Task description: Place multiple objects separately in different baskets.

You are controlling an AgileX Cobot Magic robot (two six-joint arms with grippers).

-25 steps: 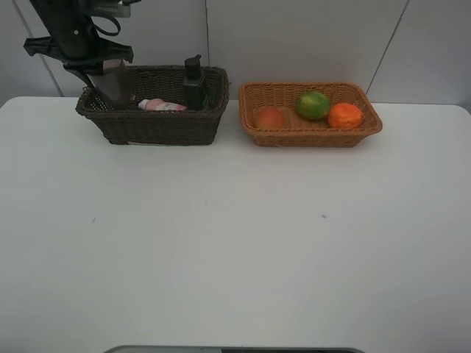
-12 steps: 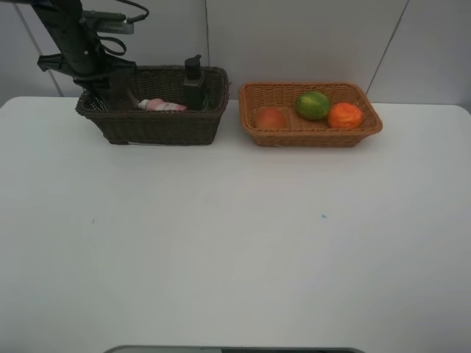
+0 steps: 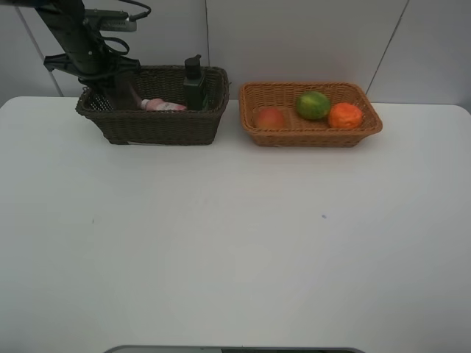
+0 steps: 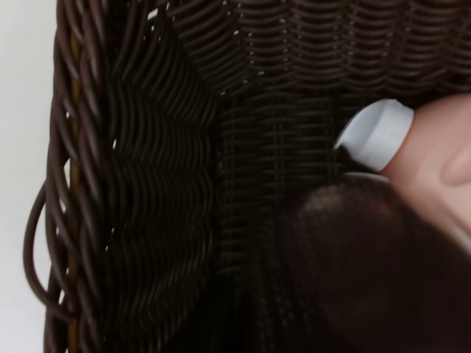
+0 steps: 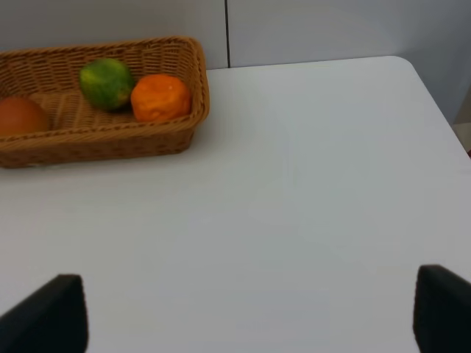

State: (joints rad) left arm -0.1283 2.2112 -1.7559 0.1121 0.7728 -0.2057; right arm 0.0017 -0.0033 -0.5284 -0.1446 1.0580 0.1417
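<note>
Dark wicker filled the left wrist view: the dark brown basket (image 4: pixel 154 184), with the mauve cup (image 4: pixel 368 272) and pink bottle (image 4: pixel 434 165) beneath the left end effector (image 3: pixel 114 81), whose grip could not be told. The right end effector (image 5: pixel 250 312) was seen spread wide, the tan basket (image 5: pixel 110 140) beyond it.

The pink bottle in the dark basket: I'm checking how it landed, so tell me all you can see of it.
The pink bottle is slim, smooth like plastic, pale pink with a white cap. It lies on its side on the floor of the dark brown wicker basket, between the black bottle and the translucent mauve cup, cap toward the cup.
</note>
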